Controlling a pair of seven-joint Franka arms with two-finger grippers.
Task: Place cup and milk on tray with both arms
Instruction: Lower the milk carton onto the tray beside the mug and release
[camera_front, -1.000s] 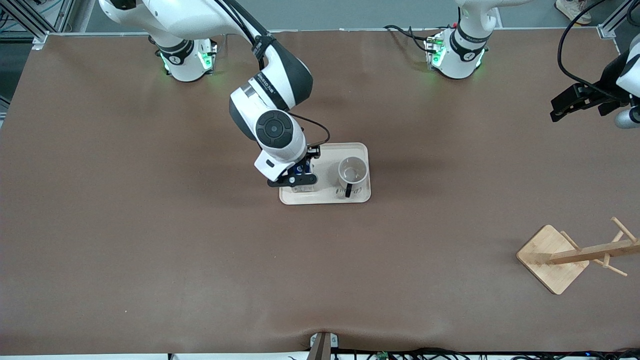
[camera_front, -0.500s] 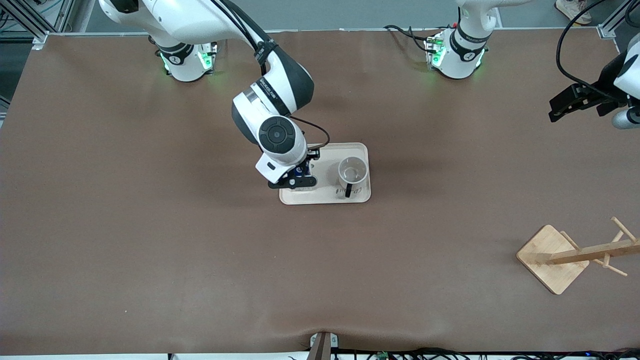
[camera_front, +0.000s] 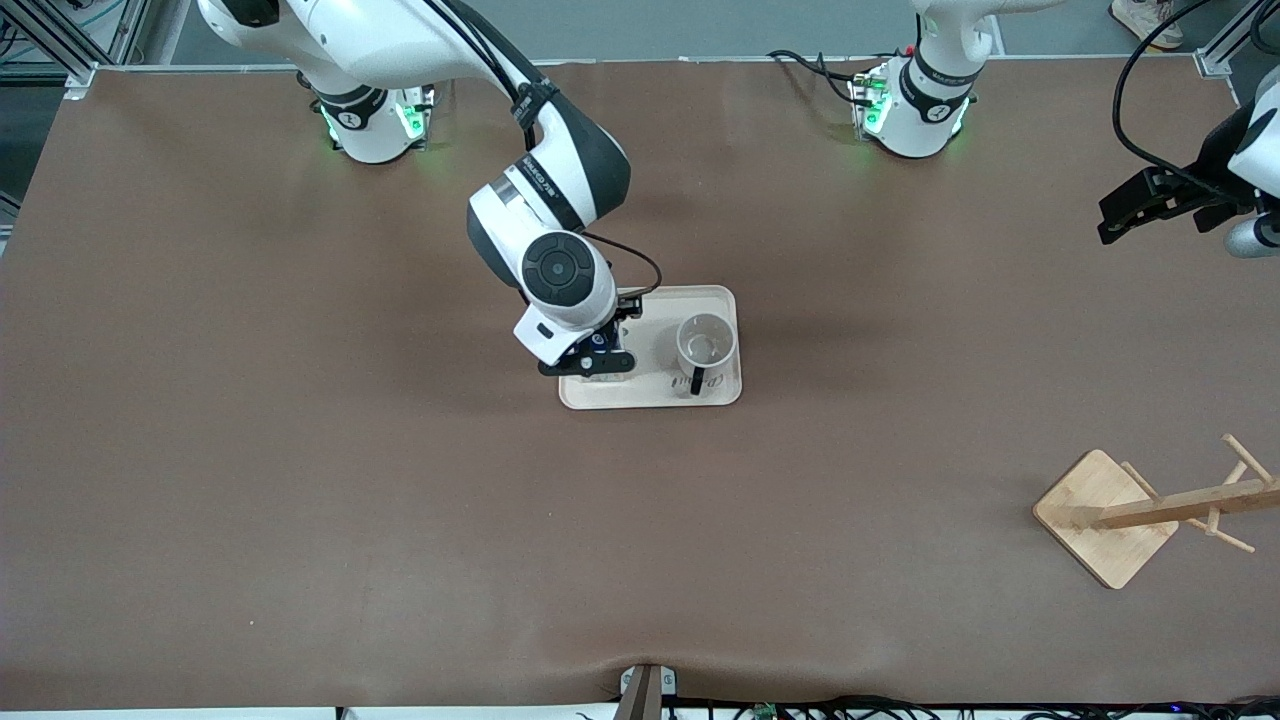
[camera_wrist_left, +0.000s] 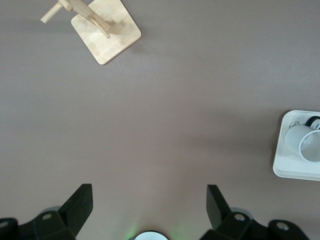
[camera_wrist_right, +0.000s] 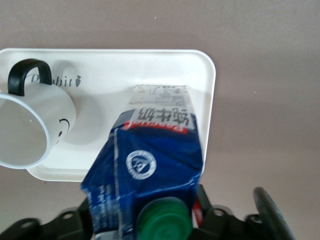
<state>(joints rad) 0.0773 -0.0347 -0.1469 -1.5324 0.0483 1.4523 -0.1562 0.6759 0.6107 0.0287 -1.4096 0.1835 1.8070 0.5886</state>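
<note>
The cream tray (camera_front: 650, 395) lies mid-table. The white cup (camera_front: 706, 345) stands upright on the tray's end toward the left arm, handle pointing toward the front camera. The milk (camera_front: 600, 343) stands on the tray's other end, mostly hidden under the right arm's wrist. In the right wrist view the blue milk (camera_wrist_right: 150, 150) with its green cap stands on the tray (camera_wrist_right: 200, 75) beside the cup (camera_wrist_right: 30, 130). My right gripper (camera_wrist_right: 145, 210) is open, its fingers flanking the carton's top. My left gripper (camera_wrist_left: 149, 197) waits open and empty, raised over the left arm's end of the table (camera_front: 1105, 225).
A bamboo rack (camera_front: 1100, 520) with a square base and pegs lies at the left arm's end, nearer the front camera than the tray. The left wrist view shows this rack (camera_wrist_left: 107, 35), plus the tray (camera_wrist_left: 295, 172) and cup (camera_wrist_left: 305, 142). Brown table surrounds the tray.
The right wrist has shifted slightly over the tray's end, and its fingers have let go of the milk, which now stands on the tray. The left arm barely moved.
</note>
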